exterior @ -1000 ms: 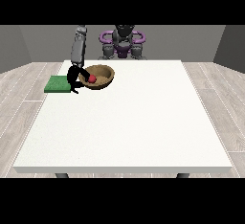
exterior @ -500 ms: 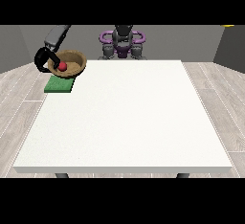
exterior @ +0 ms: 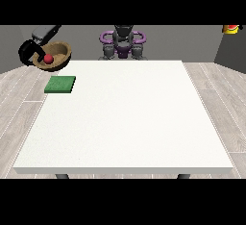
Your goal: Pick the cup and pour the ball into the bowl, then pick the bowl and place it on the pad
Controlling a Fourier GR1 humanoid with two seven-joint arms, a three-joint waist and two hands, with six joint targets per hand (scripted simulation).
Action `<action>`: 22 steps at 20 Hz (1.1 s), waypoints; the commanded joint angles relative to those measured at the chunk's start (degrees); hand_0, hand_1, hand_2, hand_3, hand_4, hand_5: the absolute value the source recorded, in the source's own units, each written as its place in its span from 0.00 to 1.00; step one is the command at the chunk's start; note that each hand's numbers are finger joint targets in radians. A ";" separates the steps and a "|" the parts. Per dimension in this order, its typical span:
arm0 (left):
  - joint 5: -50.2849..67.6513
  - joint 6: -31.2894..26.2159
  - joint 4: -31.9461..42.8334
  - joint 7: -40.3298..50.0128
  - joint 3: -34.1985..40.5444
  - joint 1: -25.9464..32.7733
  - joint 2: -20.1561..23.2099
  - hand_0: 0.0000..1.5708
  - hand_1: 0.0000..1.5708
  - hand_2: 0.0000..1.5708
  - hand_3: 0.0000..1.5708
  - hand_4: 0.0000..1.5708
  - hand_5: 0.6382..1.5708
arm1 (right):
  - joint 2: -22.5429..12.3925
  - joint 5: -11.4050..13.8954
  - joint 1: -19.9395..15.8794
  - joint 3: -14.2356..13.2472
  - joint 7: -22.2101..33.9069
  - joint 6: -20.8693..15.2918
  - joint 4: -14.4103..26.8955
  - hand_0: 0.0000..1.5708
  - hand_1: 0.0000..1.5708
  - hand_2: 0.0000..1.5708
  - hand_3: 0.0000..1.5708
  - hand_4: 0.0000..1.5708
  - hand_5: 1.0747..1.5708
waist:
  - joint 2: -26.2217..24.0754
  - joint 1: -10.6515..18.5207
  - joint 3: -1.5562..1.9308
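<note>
A brown wooden bowl (exterior: 58,55) with a red ball (exterior: 48,58) inside hangs in the air beyond the table's far left corner, tilted toward the camera. The black hand at the view's left (exterior: 28,52) is curled round the bowl's left rim. The green pad (exterior: 60,84) lies flat on the white table (exterior: 129,118) near its far left corner, below and right of the bowl, with nothing on it. The red and yellow cup is partly visible at the top right. The hand at the view's right barely shows.
The robot's torso (exterior: 123,43) stands behind the table's far edge at the middle. A grey forearm (exterior: 45,31) reaches to the upper left. A red and yellow cup (exterior: 231,28) sits at the top right corner.
The bowl with the ball has been lifted off the table by the pad and carried up and to the left, off past the table's corner. The pad is now uncovered.
</note>
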 commanded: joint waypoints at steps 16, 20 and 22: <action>0.22 -0.82 5.11 -6.00 0.08 2.99 3.23 0.00 0.00 0.00 0.00 0.76 0.99 | 6.30 -4.11 -3.13 -3.65 -0.80 -0.83 5.16 1.00 1.00 1.00 0.38 0.63 1.00 | 0.03 -1.90 0.03; 1.10 0.02 2.74 -5.07 -0.52 1.79 3.72 0.00 0.00 0.00 0.00 0.76 0.99 | 6.30 -1.86 -3.01 -3.83 -3.17 -6.68 8.29 1.00 1.00 1.00 0.74 0.12 0.97 | 2.07 -0.39 0.06; 1.05 -0.11 2.92 -5.12 -0.41 1.78 4.45 0.00 0.00 0.00 0.00 0.76 0.99 | 4.14 -1.82 -3.49 -4.83 -3.72 -8.06 8.17 1.00 1.00 1.00 0.69 0.00 0.96 | 2.50 -0.86 0.05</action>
